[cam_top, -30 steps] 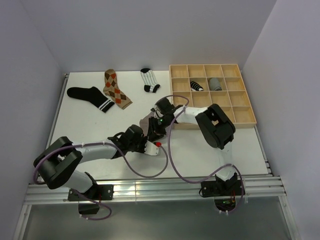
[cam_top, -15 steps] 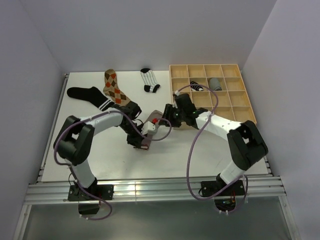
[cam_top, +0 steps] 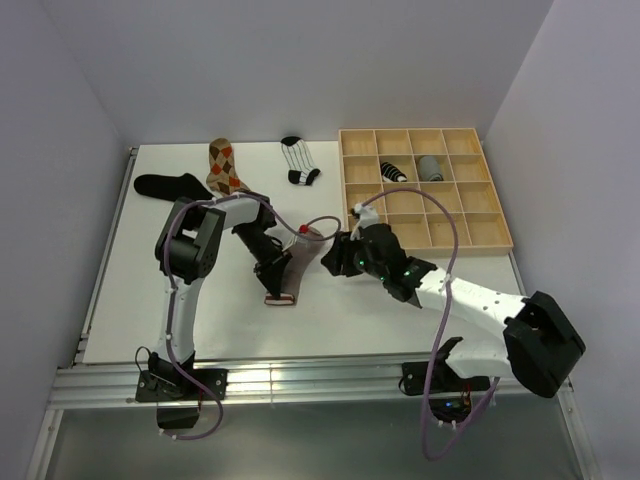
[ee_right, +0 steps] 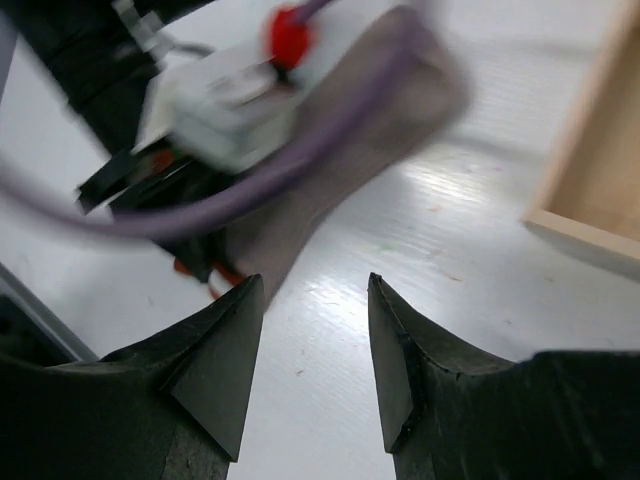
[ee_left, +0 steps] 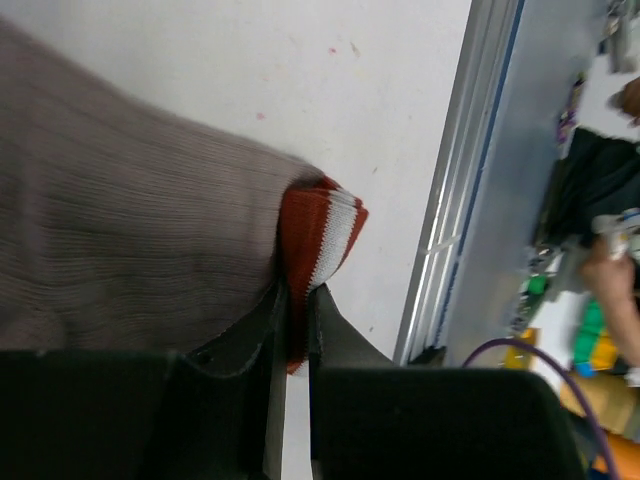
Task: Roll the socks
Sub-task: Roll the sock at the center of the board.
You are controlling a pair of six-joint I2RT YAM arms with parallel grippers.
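Near the middle of the white bench point(cam_top: 230, 320) lies a taupe ribbed fabric sock point(cam_top: 292, 262), stretched flat, its red-and-white banded end point(ee_left: 322, 232) pointing toward the near edge. The left arm point(cam_top: 215, 212) reaches over from the far side, and its jaws stand narrow, pinching that banded end between them; the wrist view shows the red knit squeezed in the slim gap. The right arm point(cam_top: 470, 298) comes in low from the right, and its jaws are about half open just beside the sock's far end, holding nothing, with bare bench showing between them.

At the far left of the bench lie a tan-orange argyle sock point(cam_top: 222, 165) and a black sock point(cam_top: 165, 185), the two touching. A black-and-white striped sock point(cam_top: 298, 160) lies apart from them, near the wooden grid tray point(cam_top: 480, 232). Two neighbouring compartments in the tray's second row hold a rolled black-and-white sock point(cam_top: 393, 172) and a rolled grey sock point(cam_top: 429, 167).
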